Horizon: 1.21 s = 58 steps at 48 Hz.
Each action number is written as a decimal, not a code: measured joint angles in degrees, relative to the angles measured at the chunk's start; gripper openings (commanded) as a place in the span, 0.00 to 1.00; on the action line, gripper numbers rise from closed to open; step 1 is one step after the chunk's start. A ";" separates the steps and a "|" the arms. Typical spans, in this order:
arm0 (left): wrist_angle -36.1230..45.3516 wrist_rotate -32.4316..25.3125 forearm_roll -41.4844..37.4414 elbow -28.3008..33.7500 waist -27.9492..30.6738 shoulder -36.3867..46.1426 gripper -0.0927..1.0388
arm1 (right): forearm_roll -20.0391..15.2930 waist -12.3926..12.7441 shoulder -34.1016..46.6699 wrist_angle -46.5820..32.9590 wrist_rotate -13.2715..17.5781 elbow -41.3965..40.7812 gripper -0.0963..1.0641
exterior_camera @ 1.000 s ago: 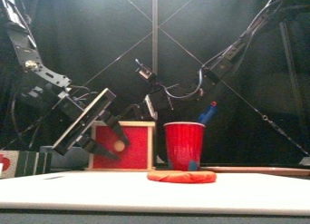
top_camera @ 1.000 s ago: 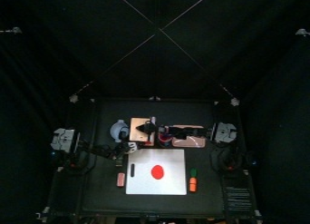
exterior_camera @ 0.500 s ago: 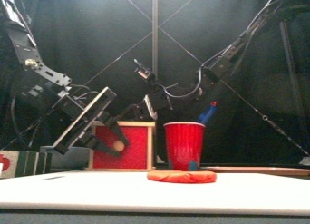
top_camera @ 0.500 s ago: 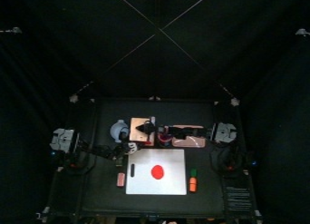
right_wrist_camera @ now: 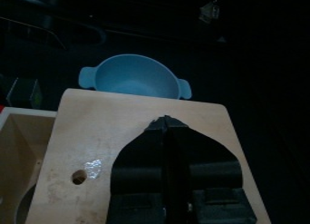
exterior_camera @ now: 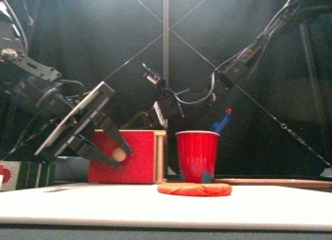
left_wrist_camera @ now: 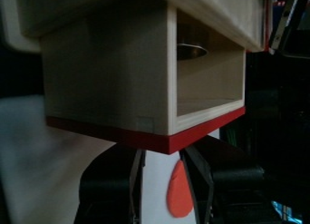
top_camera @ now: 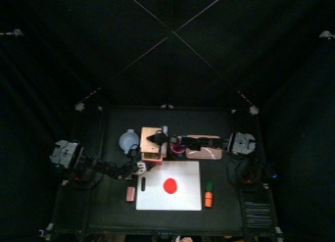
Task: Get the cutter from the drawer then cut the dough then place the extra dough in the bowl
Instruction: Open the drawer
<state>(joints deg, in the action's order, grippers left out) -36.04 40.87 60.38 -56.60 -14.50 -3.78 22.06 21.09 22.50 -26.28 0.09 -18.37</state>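
Gripping the red drawer front [exterior_camera: 140, 166] with its jaws clamped on it, the left gripper [left_wrist_camera: 155, 157] is holding the drawer out of the pale wooden box [right_wrist_camera: 121, 141], so the first step is looking about half done. Inside the open drawer the round metal cutter [left_wrist_camera: 194, 52] is lying untouched, not yet taken. The right gripper [right_wrist_camera: 164, 128], with jaws together and holding nothing, seems to be resting on top of the box, probably to steady it. In front of the box the red dough disc [exterior_camera: 195, 188] is lying whole on the white cutting board [exterior_camera: 169, 207]. Just beside the box the blue-grey bowl [right_wrist_camera: 130, 78] is showing nothing inside. So taking the cutter, cutting, and moving the extra dough are all remaining. A red cup [exterior_camera: 197, 154] with a blue toy knife [exterior_camera: 223, 118] is standing beside the box on the black table [top_camera: 105, 212], and black curtains [top_camera: 167, 40] are closing the booth behind the box.
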 measured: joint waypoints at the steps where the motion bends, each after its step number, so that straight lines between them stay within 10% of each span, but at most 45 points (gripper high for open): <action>1: 0.09 0.00 0.00 0.00 -0.09 0.00 0.61 | 0.00 0.09 -0.09 0.00 0.00 0.00 0.07; 36: 2.02 -0.62 0.35 1.67 -2.11 -0.62 0.63 | 0.53 1.32 0.00 0.53 -0.26 0.44 0.07; 58: 3.16 -2.11 0.18 0.44 -2.02 0.88 0.85 | 0.53 1.32 0.00 0.53 -0.35 0.44 0.07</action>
